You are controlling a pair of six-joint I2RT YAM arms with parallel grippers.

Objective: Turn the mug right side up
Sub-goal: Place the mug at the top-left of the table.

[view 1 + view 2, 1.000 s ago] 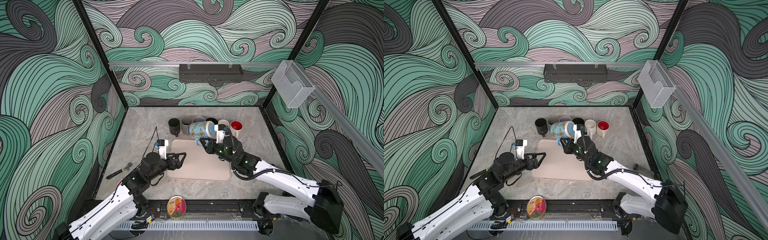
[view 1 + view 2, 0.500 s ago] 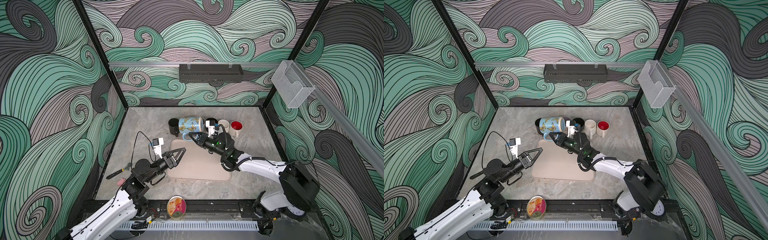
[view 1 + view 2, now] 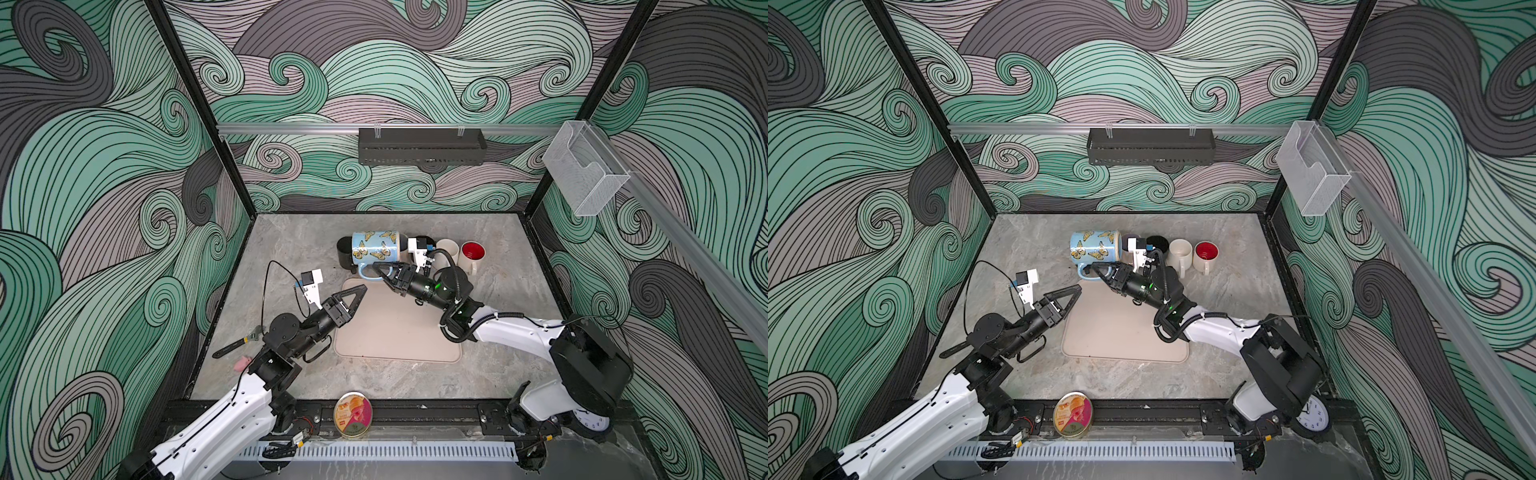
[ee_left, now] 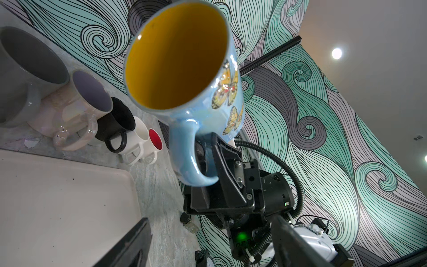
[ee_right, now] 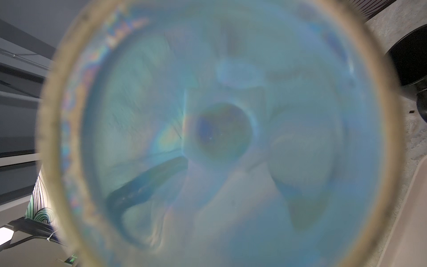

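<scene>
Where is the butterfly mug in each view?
Top view: butterfly mug on its side, at centre.
Top view: butterfly mug slightly left of centre.
Left wrist: butterfly mug upper middle, yellow inside showing.
Right wrist: butterfly mug fills the picture, base-on.
Shared landmark: beige mat.

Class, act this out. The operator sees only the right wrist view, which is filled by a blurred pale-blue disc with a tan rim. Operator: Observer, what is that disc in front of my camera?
Observer: It is the base of a blue butterfly-printed ceramic mug, which your right claw grips by the handle.
Operator: Which way does the mug's mouth point?
Observer: Sideways, toward the left arm. The mug is held off the table on its side, not yet upright.
</scene>
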